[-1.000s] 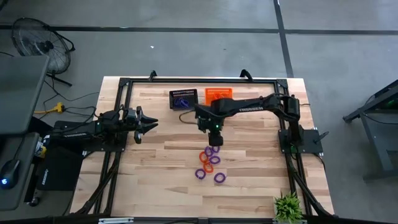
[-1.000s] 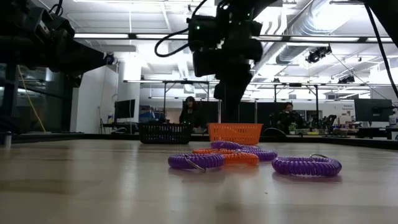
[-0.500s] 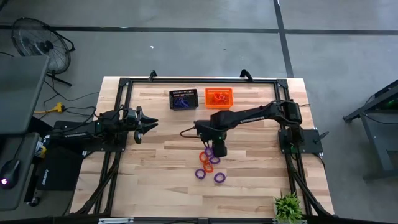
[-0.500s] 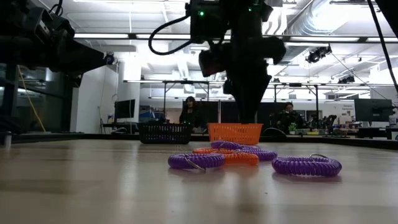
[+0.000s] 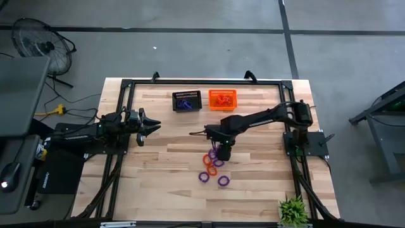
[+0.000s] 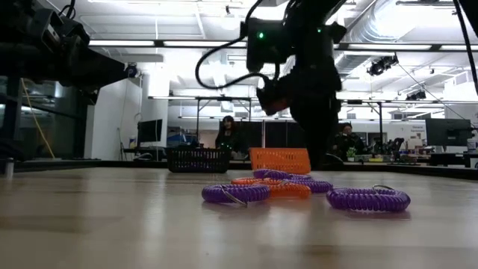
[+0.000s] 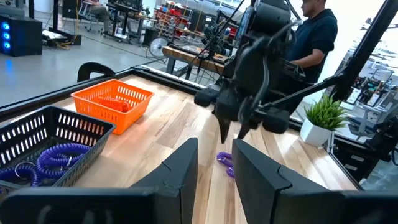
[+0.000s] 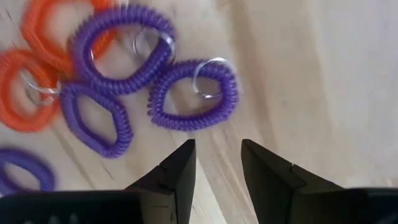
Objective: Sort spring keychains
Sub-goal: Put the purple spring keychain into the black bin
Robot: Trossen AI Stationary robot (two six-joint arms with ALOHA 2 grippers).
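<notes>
Right gripper (image 8: pixel 214 163) is hanging just over the far right edge of the pile of spring keychains (image 5: pixel 214 166) in the middle of the table, fingers apart with a narrow gap and nothing in them, closest to the purple keychain (image 8: pixel 193 94) sitting right ahead. My worry is the loops are touching and overlapping, so pinching one could hook a neighbour by its metal ring and drag an orange one along into the wrong bin. Farther back, the black basket (image 5: pixel 186 101) already has purple ones and the orange basket (image 5: pixel 223 99) has orange ones, and the left gripper (image 5: pixel 152 124) is parked off to the left, fingers slightly apart and empty.
</notes>
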